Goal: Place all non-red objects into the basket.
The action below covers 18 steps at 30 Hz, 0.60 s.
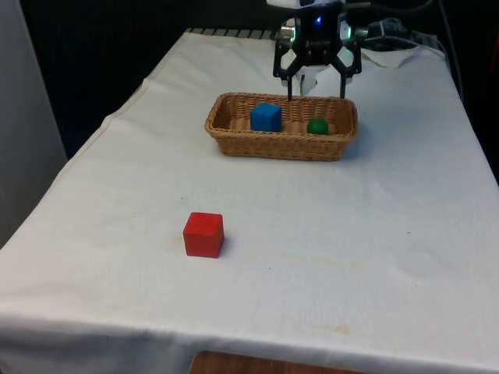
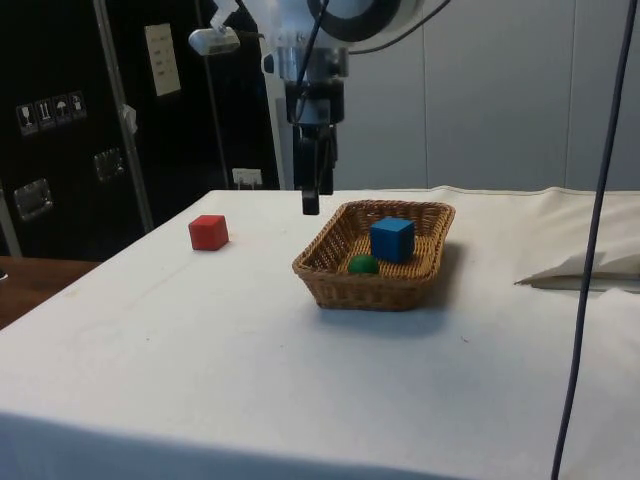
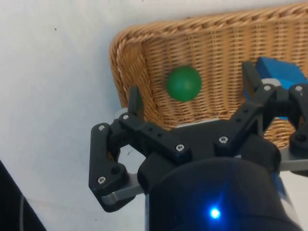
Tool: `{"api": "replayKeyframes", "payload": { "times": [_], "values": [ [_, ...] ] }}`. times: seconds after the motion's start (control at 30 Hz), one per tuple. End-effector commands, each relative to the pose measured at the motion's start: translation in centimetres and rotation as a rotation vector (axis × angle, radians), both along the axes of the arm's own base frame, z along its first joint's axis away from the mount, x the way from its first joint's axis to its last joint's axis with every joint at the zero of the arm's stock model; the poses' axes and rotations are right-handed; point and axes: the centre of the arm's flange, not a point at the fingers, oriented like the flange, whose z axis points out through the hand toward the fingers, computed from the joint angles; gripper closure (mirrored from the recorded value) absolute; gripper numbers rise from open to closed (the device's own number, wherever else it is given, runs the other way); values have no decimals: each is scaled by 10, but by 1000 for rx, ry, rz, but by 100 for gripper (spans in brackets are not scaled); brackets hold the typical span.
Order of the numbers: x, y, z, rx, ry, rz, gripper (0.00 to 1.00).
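A wicker basket [image 1: 281,148] [image 2: 360,290] [image 3: 216,43] stands on the far half of the table. In it lie a blue cube [image 1: 266,117] [image 2: 391,239] [image 3: 281,72] and a green ball [image 1: 317,126] [image 2: 363,264] [image 3: 184,83]. My gripper [image 1: 317,95] [image 2: 311,200] [image 3: 192,89] hovers open over the basket, towards the ball's end, with nothing between its fingers. A red cube [image 1: 203,234] [image 2: 208,232] sits on the cloth well in front of the basket, towards the front view's left.
A rumpled fold of white cloth [image 2: 585,270] lies beyond the basket near the robot's base. A dark cable [image 2: 595,220] hangs down in the side view. The table's front edge [image 1: 257,354] is well in front of the red cube.
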Motion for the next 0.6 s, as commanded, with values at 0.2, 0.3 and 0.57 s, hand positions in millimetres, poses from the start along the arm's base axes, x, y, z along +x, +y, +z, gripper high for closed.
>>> {"api": "replayKeyframes", "payload": {
  "times": [0.2,0.3,0.57],
  "values": [
    [9,-1,5,-32,7,12,0],
    [12,2,12,-42,8,18,0],
    [13,3,19,-36,7,20,0]
  ]
}}
